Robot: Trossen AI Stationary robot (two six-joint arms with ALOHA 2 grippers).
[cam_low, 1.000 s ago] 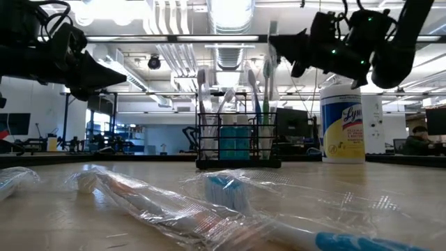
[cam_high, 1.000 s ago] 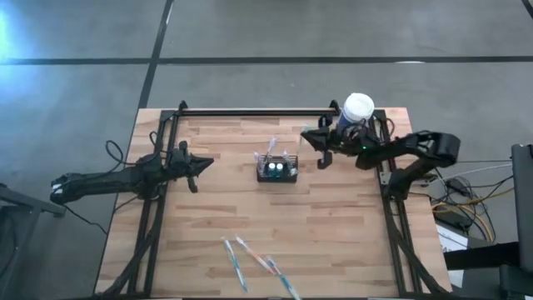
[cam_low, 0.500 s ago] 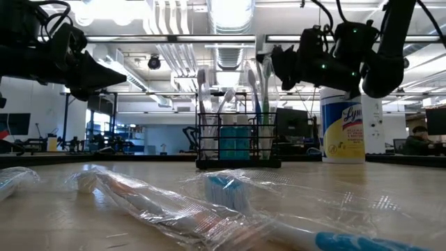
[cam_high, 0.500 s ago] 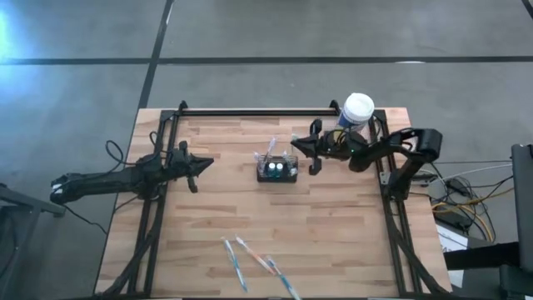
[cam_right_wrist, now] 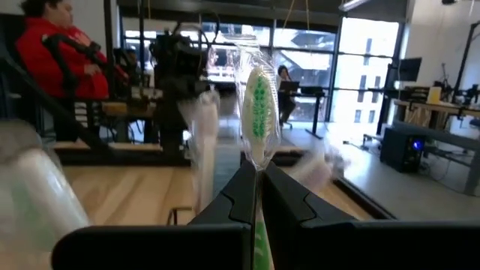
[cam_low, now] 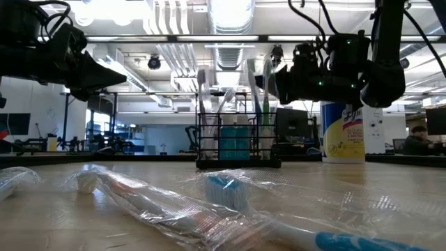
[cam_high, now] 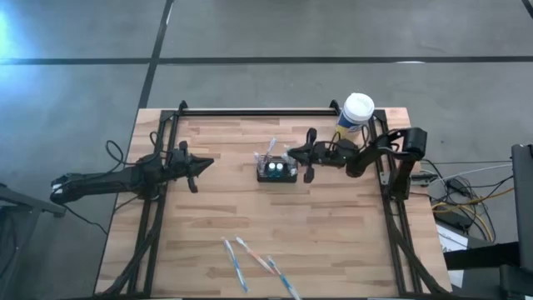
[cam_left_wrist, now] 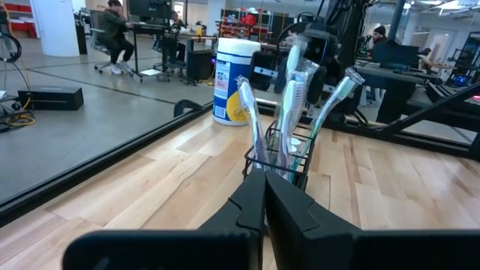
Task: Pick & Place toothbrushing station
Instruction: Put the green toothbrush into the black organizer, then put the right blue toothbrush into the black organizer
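The toothbrushing station, a small black wire holder with several wrapped toothbrushes standing in it, rests on the wooden table's middle; it also shows in the low view and the left wrist view. My right gripper hovers just right of and above the station, shut on a plastic-wrapped toothbrush with green bristles. My left gripper waits shut at the table's left, pointing toward the station. My right gripper pinches the wrapped toothbrush between its two fingers at the neck just below the head. The fingers come level from the table's right and lie across the brush. The brush stands upright, head up; its lower end is hidden by the gripper.
A white-lidded canister with a yellow label stands at the far right corner, behind my right arm. Several wrapped toothbrushes lie loose near the table's front edge. Black frame rails run along the table's sides and far edge.
My right gripper has come down and toward the table's left, from beside the canister to right next to the station, carrying the wrapped toothbrush upright. It has stayed shut.
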